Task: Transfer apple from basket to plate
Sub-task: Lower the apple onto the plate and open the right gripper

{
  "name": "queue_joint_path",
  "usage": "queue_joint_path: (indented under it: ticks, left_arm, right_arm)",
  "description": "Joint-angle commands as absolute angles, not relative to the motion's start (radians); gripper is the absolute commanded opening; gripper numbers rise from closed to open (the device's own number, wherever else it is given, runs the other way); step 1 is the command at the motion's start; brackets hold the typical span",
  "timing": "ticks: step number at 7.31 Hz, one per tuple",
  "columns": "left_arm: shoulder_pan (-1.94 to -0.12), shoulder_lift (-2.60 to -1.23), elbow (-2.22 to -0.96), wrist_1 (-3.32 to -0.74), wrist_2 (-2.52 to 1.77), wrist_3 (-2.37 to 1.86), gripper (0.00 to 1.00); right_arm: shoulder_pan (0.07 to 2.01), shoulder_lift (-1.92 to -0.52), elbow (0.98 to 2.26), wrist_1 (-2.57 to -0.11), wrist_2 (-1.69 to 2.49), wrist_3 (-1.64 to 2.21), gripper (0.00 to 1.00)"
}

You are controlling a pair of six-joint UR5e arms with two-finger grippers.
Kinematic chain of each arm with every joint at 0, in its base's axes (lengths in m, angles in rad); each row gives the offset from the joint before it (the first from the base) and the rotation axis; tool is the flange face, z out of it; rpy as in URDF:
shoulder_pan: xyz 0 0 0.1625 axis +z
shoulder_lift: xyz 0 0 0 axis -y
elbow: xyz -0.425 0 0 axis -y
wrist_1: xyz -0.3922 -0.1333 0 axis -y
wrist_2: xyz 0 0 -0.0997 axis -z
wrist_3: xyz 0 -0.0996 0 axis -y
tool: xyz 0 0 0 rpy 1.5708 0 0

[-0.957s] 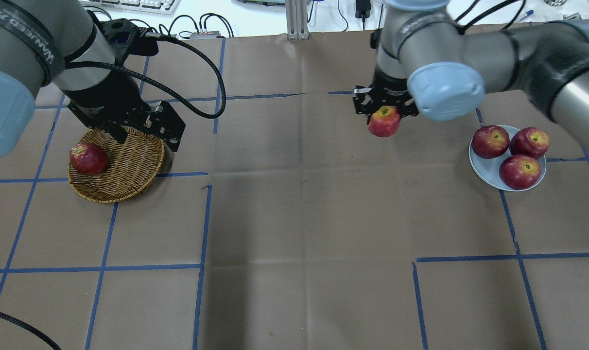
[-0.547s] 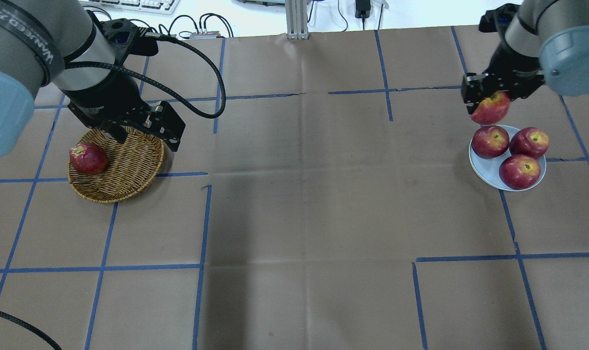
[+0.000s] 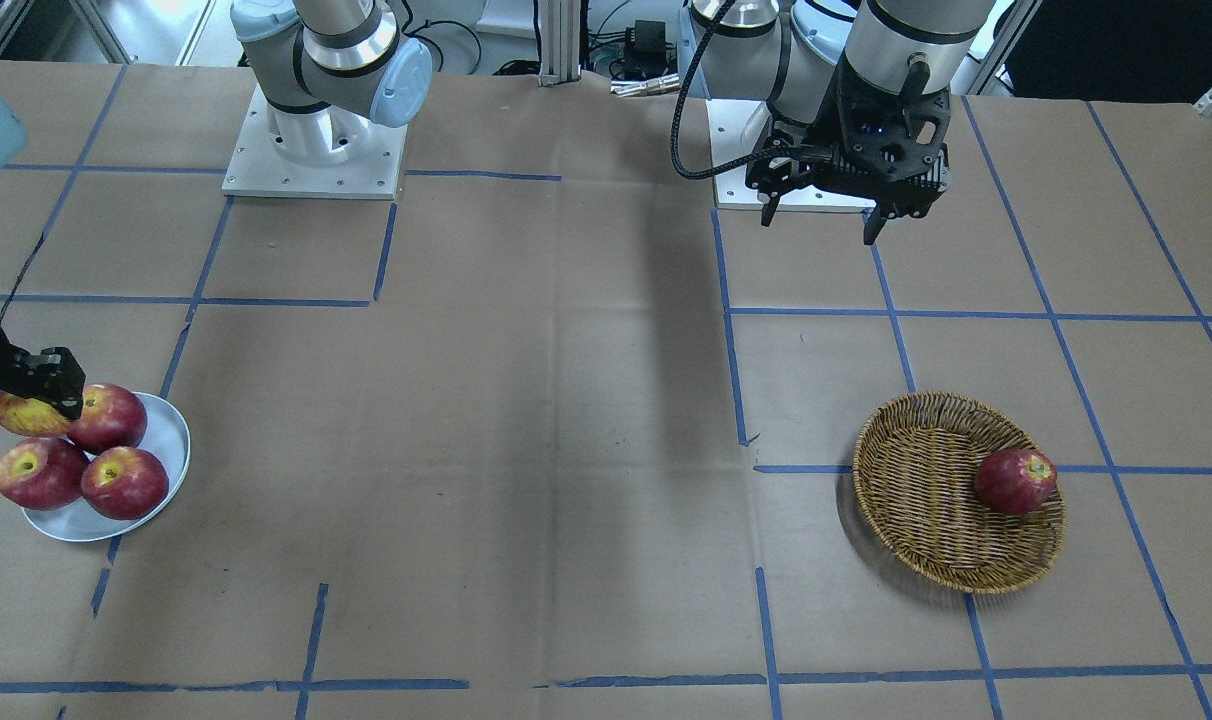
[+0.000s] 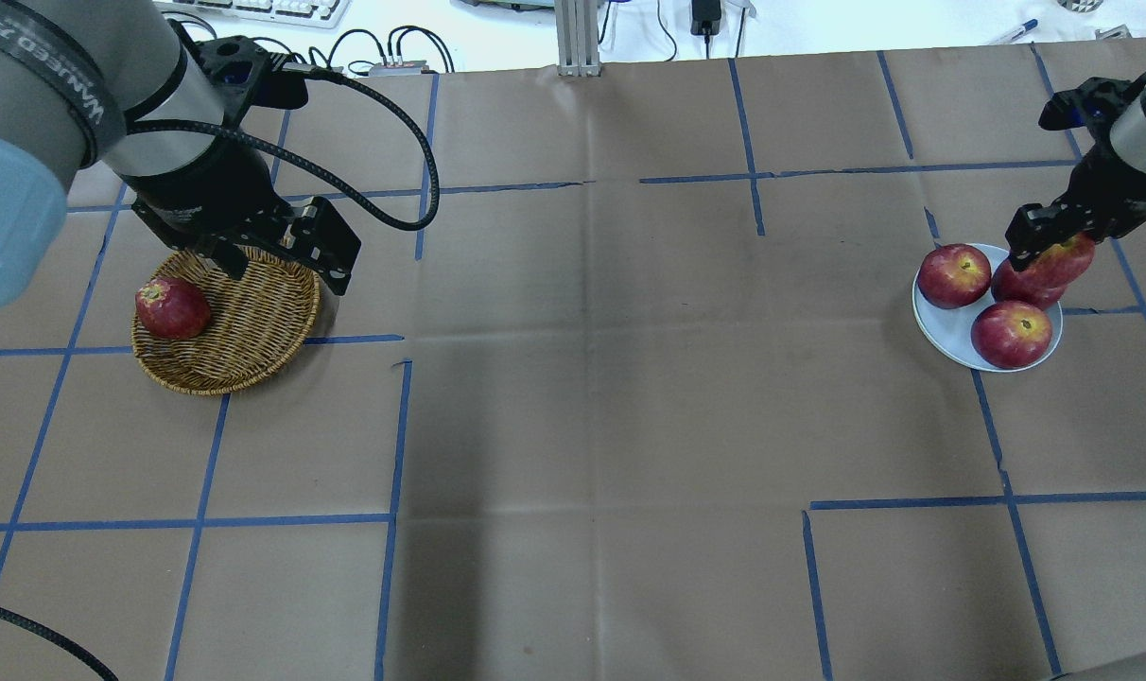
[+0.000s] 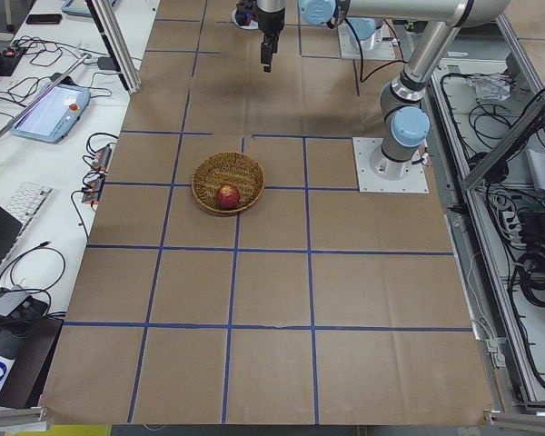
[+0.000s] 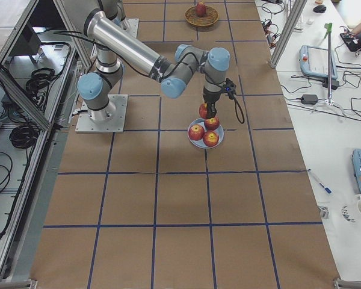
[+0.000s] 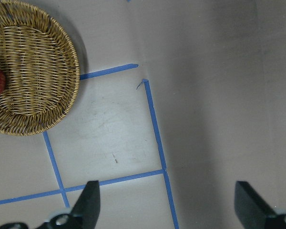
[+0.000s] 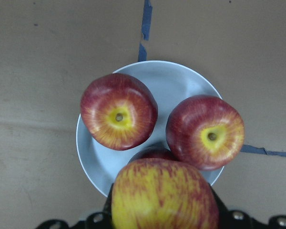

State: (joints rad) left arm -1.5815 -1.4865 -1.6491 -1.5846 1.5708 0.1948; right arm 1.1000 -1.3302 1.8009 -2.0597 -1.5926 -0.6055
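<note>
My right gripper (image 4: 1055, 250) is shut on the yellow-streaked apple (image 4: 1067, 260) and holds it just above the white plate (image 4: 949, 327), over a red apple that it partly hides. In the right wrist view the apple (image 8: 164, 195) fills the bottom, with the plate (image 8: 176, 80) below it. The wicker basket (image 4: 251, 333) sits at the left and holds one dark red apple (image 4: 171, 308). My left gripper (image 4: 280, 274) is open and empty, raised over the basket's far right rim; its fingers (image 7: 88, 202) stand wide apart.
Three darker red apples lie on the plate: one at its far left (image 4: 953, 275), one at its near side (image 4: 1011, 334), one partly hidden (image 4: 1015, 287). Blue tape lines grid the brown paper table (image 4: 592, 426).
My right arm has carried the yellow-streaked apple rightward from the table's middle to over the plate and lowered it. The left arm has not moved.
</note>
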Motion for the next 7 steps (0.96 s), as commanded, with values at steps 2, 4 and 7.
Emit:
queue_joint_path:
  ticks: [2,4,7]
  left_arm:
    - [-1.582,-1.486,-1.649,-1.585,1.571,0.195,0.99]
    - [-1.582,-1.486,-1.649,-1.585,1.571,0.195,0.99]
    - [-1.582,-1.486,-1.649,-1.585,1.571,0.195,0.99]
  right_arm:
    - [1.092,-1.284,1.855,-2.181,-1.589,-0.618,0.52]
    - [1.094,-1.255,1.851,-2.204,-1.588,-0.614,0.52]
    - [1.095,-1.268,1.835,-2.214,-1.586,-0.606,1.00]
